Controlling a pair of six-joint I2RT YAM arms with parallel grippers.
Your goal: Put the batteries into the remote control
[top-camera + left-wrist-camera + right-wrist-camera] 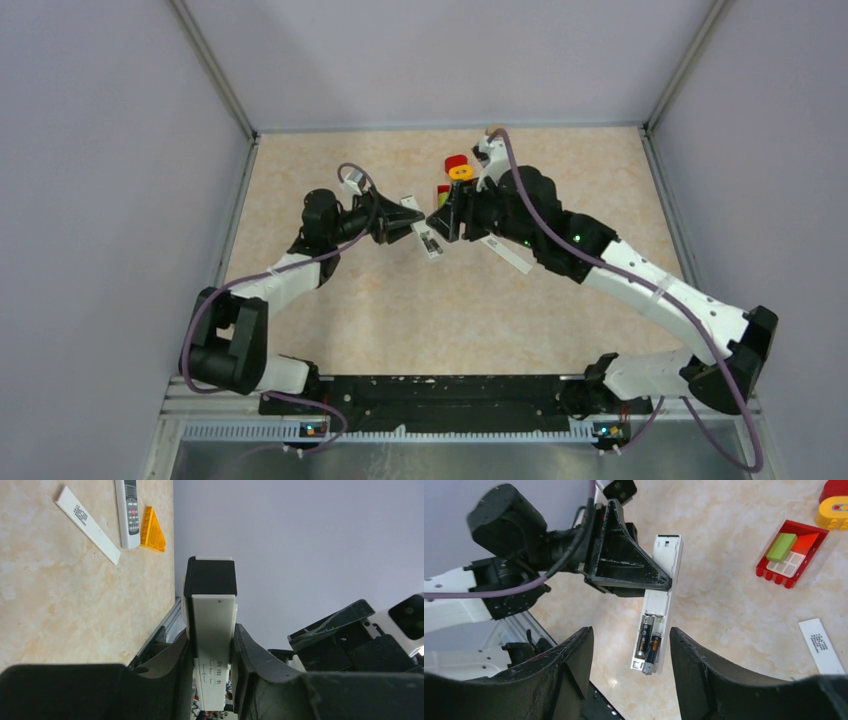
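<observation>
Batteries point(650, 644) in remote control point(667, 560), free end

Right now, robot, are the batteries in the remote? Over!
Left gripper shut on remote. Right gripper open, empty, right beside it. Two batteries lying inside it, uncovered. Nothing in the way.

I'm seeing batteries point(649, 642) sitting in remote point(663, 600) | remote resting in left gripper point(212, 640) | tray point(806, 542) lying behind, on table point(724, 605)
</observation>
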